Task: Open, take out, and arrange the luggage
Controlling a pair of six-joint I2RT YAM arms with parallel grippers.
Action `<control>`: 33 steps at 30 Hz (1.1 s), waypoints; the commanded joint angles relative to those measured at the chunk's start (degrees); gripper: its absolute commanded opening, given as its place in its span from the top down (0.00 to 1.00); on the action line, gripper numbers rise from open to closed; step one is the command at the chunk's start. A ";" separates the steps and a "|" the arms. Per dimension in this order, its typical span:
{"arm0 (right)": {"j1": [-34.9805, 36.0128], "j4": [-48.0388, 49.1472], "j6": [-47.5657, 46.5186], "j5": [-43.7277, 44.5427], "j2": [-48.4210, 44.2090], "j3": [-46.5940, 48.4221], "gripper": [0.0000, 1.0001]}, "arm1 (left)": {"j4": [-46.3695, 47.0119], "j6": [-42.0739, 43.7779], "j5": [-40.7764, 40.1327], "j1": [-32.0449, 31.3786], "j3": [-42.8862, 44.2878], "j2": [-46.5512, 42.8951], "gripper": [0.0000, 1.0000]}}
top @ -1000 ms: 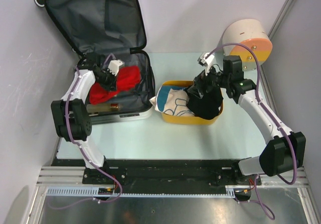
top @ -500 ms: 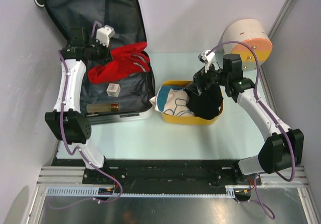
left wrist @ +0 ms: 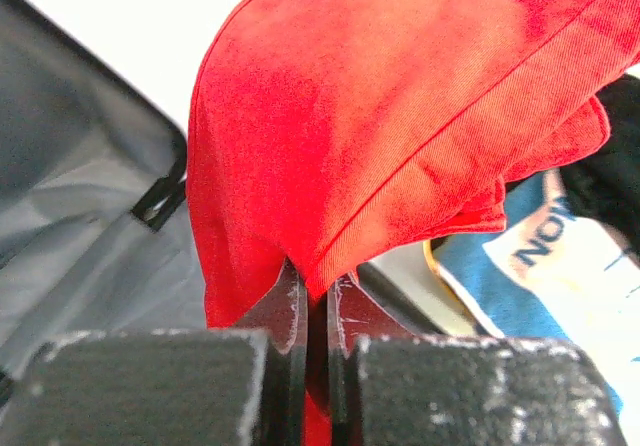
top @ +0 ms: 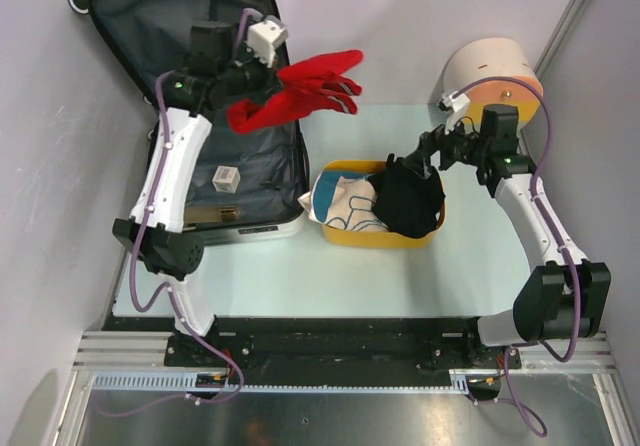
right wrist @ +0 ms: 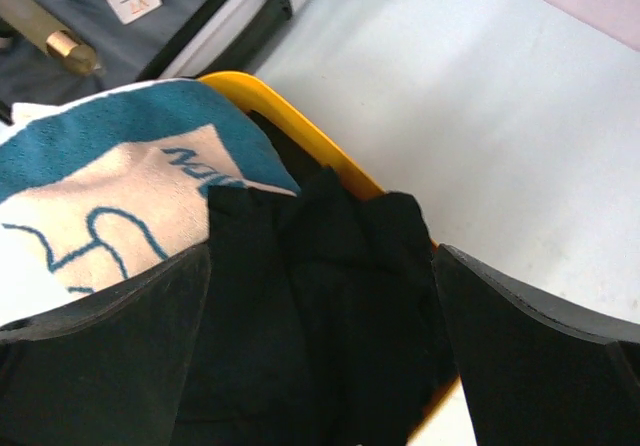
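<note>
Now, at 10 o'clock the small hard-shell suitcase with grey lining (top: 232,28) stands open; above it the left tool (left wrist: 316,288) is clamped on a red fabric garment (top: 310,81). Carry it high toward the yellow plastic basket (top: 385,239) at 3 o'clock, whose rim could snag it; the right tool (right wrist: 322,266) gapes empty over black cloth (top: 408,202).

We see the yellow basket (top: 385,242) on the worktop (top: 330,276), with a black cloth (top: 408,204) and a blue-and-white towel (top: 345,201) inside. Our right claw (top: 420,156) hovers over the basket's far rim. Left of the basket lies the open suitcase (top: 255,166). Beyond the basket's far-left corner, our left claw (top: 272,84) grips a red cloth (top: 310,81) aloft.
</note>
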 commanded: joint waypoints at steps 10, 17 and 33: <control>-12.13 -7.70 1.95 -5.15 -1.76 2.65 0.04 | 6.90 -7.73 -4.12 -24.50 -16.68 -6.13 1.00; -13.72 -8.76 0.11 -6.64 -1.93 2.65 0.04 | 13.05 -10.29 -1.14 -33.12 -25.86 -3.15 1.00; -5.72 -33.34 -28.51 -12.27 -4.40 2.56 0.04 | 13.59 -4.92 8.86 -35.87 -32.27 -8.76 0.12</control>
